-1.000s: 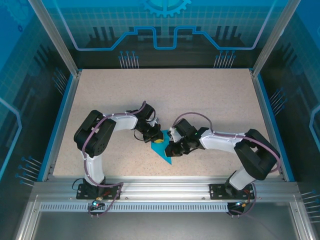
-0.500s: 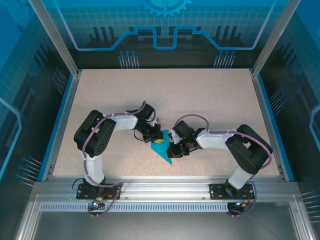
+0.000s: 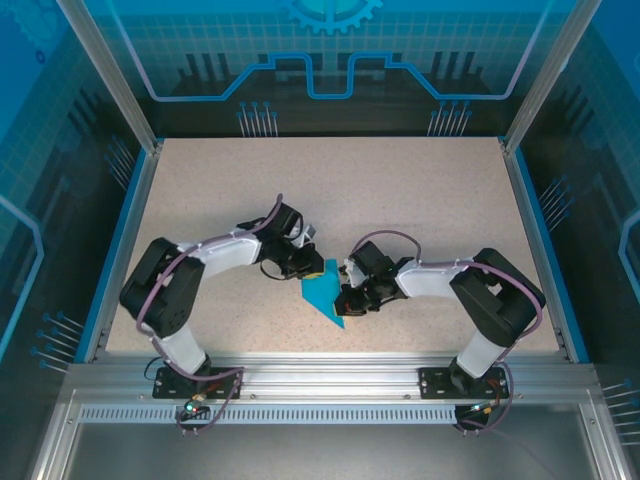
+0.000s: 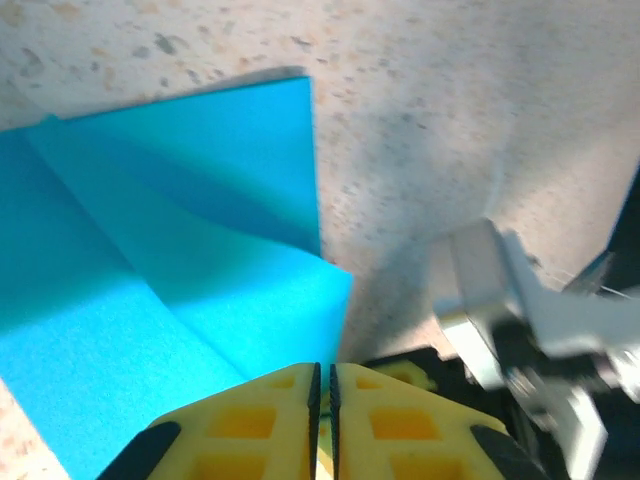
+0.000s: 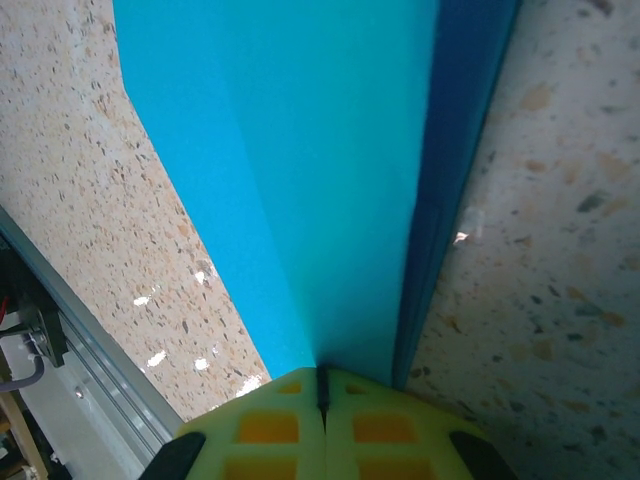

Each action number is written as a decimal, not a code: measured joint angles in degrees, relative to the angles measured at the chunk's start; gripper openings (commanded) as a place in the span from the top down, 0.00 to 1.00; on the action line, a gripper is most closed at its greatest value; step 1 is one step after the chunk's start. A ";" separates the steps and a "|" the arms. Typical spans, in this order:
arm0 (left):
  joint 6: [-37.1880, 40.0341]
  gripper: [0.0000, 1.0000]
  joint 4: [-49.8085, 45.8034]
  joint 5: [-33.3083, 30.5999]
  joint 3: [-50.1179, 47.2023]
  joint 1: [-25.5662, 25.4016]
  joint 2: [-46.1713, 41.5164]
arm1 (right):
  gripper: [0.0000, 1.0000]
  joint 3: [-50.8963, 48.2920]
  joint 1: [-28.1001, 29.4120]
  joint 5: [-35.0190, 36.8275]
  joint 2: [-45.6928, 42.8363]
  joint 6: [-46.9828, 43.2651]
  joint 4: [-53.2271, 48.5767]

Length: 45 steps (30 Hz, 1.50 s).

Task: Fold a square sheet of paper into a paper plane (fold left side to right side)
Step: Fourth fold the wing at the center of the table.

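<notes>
You've got a speckled beige bench [image 3: 400,190] here, stone-look, with little dark and tan flecks that show up close in both wrist views. Blue trim [image 3: 120,250] runs down its left and right sides. A silver aluminium rail [image 3: 330,372] crosses the near edge, with a slotted strip [image 3: 330,412] just below it. Two slanted metal posts [image 3: 105,75] frame the back corners. The back wall [image 3: 330,95] is a dark panel with bright blue circuit-style lines and a gear shape [image 3: 330,12] at the top. The side walls [image 3: 40,200] are teal with a fine grid pattern. Light is bright and pretty even, just soft shadows on the bench.
</notes>
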 measured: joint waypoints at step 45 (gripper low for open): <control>-1.31 1.00 9.92 4.72 -5.73 -3.02 7.63 | 1.00 2.03 -0.37 -0.81 1.29 -2.89 -3.21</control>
